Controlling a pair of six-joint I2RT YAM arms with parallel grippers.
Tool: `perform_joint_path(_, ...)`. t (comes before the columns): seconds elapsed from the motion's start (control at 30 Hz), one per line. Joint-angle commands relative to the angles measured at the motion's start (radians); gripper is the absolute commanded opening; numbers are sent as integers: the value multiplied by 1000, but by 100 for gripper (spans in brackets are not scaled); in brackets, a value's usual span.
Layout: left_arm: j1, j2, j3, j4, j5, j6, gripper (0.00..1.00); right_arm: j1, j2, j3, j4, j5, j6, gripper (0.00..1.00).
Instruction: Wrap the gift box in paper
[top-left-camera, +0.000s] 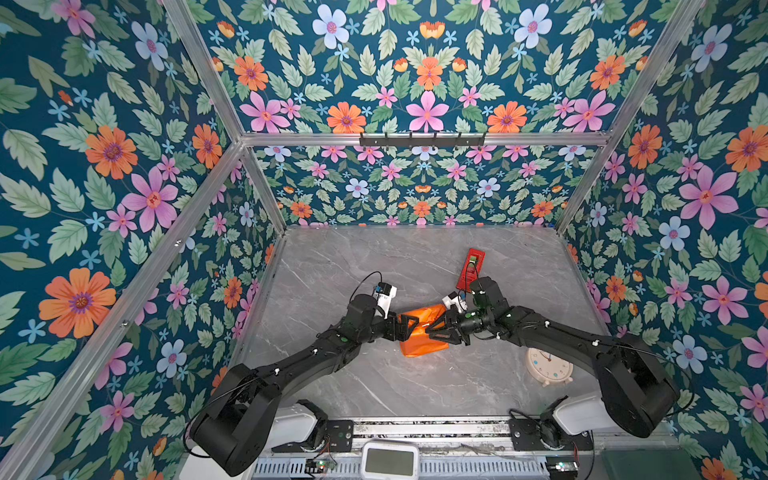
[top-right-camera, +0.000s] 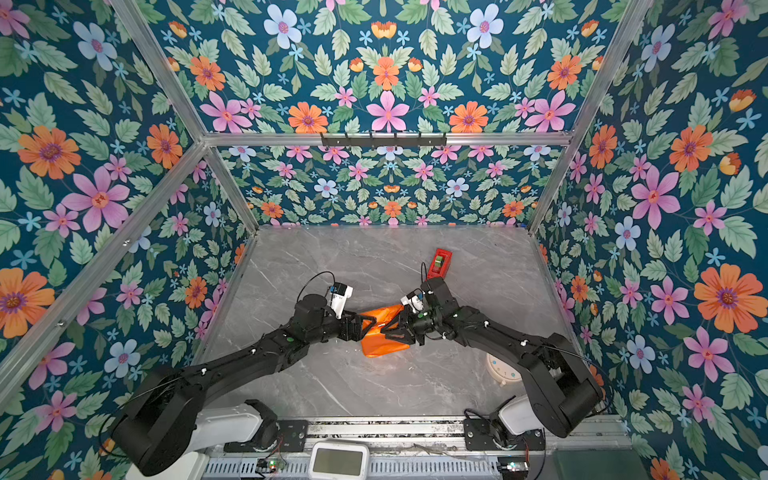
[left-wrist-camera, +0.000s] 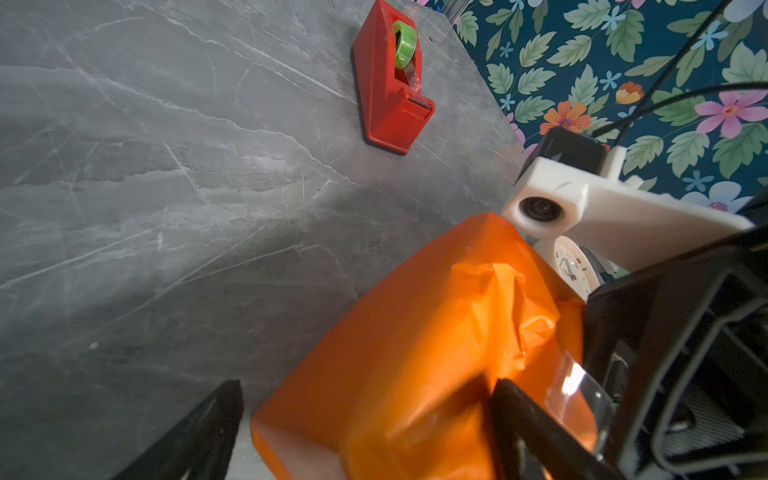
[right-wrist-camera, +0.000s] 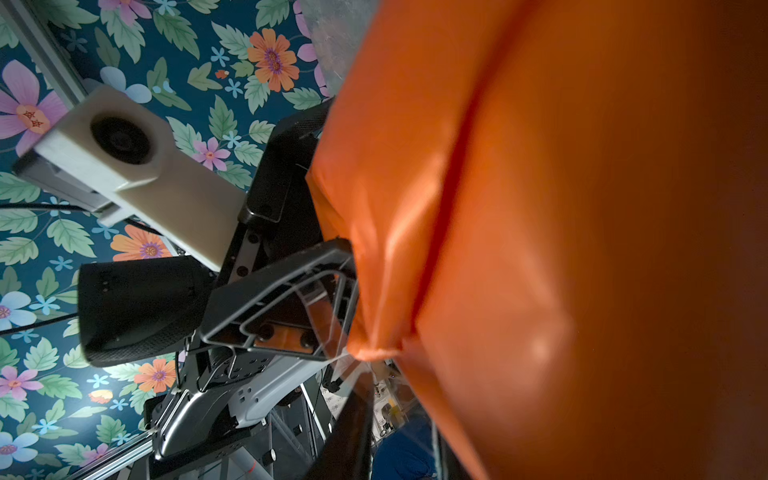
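In both top views the paper (top-left-camera: 420, 347), glossy orange face outward, formed a creased, box-shaped parcel resting on the grey marble-pattern bench (top-left-camera: 353, 257), directly between the two sets of fingers. The gift box was hidden under the paper on every side shown.

The left fingers (top-left-camera: 407, 323) met the parcel's left end and stood wide apart. In the left wrist view one finger (left-wrist-camera: 536, 432) lay across the paper (left-wrist-camera: 395, 353), and the other (left-wrist-camera: 199, 436) stood clear of it over the bench. A corner of the parcel sat between them, and no clamping hold was visible. A clear glossy strip (left-wrist-camera: 582, 386) lay on the paper just beside the first finger.

The right fingers (top-left-camera: 434, 329) were against the parcel's right end, tips pointing toward the left fingers. In the right wrist view the paper (right-wrist-camera: 540, 208) filled most of the frame and only one blurred finger (right-wrist-camera: 349, 432) showed. The right fingers stood a little apart, but any hold on the paper could not be determined.

A red tape dispenser (top-left-camera: 470, 269) stood on the bench beyond the right fingers, apart from the parcel. A cream alarm clock (top-left-camera: 548, 368) lay to the right of the right fingers and nearer the front, beside the right arm.
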Motion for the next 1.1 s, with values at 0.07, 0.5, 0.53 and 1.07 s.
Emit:
perform_joint_path(0.07, -2, 7, -10, -145, -9, 43, 95, 0, -13, -3, -44, 43, -20, 35)
perform_joint_path(0.5, -4, 7, -11, -144, -7, 43, 94, 0, -37, -10, -54, 54, -37, 60)
perform_joint_path(0.53, -4, 7, -11, -144, -7, 44, 94, -1, -38, -10, -55, 52, -39, 61)
perform_joint_path(1.07, -5, 13, -11, -143, -4, 43, 94, 0, -199, 33, -170, -12, -153, 18)
